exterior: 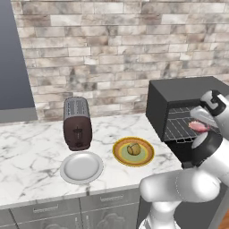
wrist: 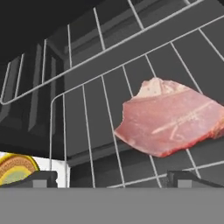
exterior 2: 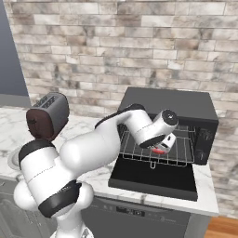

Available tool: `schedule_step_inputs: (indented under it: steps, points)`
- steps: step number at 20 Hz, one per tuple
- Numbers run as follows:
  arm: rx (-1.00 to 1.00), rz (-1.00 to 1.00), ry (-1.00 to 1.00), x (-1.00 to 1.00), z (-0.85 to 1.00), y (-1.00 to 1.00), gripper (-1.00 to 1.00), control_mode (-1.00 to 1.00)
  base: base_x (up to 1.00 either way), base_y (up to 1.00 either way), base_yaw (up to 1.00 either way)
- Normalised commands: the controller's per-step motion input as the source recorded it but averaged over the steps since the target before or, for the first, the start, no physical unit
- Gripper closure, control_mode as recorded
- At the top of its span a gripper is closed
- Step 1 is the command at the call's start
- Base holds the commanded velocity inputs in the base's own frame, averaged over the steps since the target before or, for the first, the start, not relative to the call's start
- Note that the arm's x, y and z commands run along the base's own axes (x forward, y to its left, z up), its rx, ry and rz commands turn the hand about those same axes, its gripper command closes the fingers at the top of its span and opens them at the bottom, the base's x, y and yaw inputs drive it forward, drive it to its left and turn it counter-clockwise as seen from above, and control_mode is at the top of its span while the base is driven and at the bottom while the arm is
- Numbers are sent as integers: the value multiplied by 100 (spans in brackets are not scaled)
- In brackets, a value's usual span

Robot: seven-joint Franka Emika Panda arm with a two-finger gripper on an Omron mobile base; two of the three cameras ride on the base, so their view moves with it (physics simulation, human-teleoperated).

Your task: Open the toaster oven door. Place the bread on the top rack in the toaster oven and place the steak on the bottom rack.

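The black toaster oven (exterior: 179,91) (exterior 2: 172,100) stands at the counter's right end with its door (exterior 2: 153,179) folded down flat. Inside, the pinkish steak (wrist: 168,118) (exterior 2: 160,149) (exterior: 199,126) lies flat on a silver wire rack (wrist: 87,131), which looks like the lower of two. A second rack (exterior 2: 186,132) runs above it. My gripper (wrist: 111,179) (exterior 2: 163,142) hangs open just in front of the steak, its fingertips (wrist: 39,178) wide apart and touching nothing. The small tan bread (exterior: 133,149) sits on a yellow-rimmed green plate (exterior: 118,152) left of the oven.
A dark brown slot toaster (exterior: 77,124) (exterior 2: 46,116) stands by the brick wall. In front of it lies a grey-white plate (exterior: 81,167). The open door ends short of the counter's front edge. Drawers (exterior: 49,210) run below the counter.
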Motion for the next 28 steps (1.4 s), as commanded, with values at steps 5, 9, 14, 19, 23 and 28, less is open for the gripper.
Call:
schedule_step_inputs:
  steps: [5, 9, 14, 19, 23, 28]
  points:
    - [13, -8, 0, 23, 0, -7, -100, -100, 0, 0, 0]
    - [3, -8, -1, 24, 0, -11, -100, -100, 0, 0, 0]
    - [0, -2, -13, 15, -1, -13, -100, -100, 0, 0, 0]
    - [0, -3, -26, 9, -6, -4, -100, -100, 0, 0, 0]
    - [0, -5, -32, 13, -7, 0, -100, -100, 0, 0, 0]
    - [5, -5, -3, 23, 0, -7, -100, -100, 0, 0, 0]
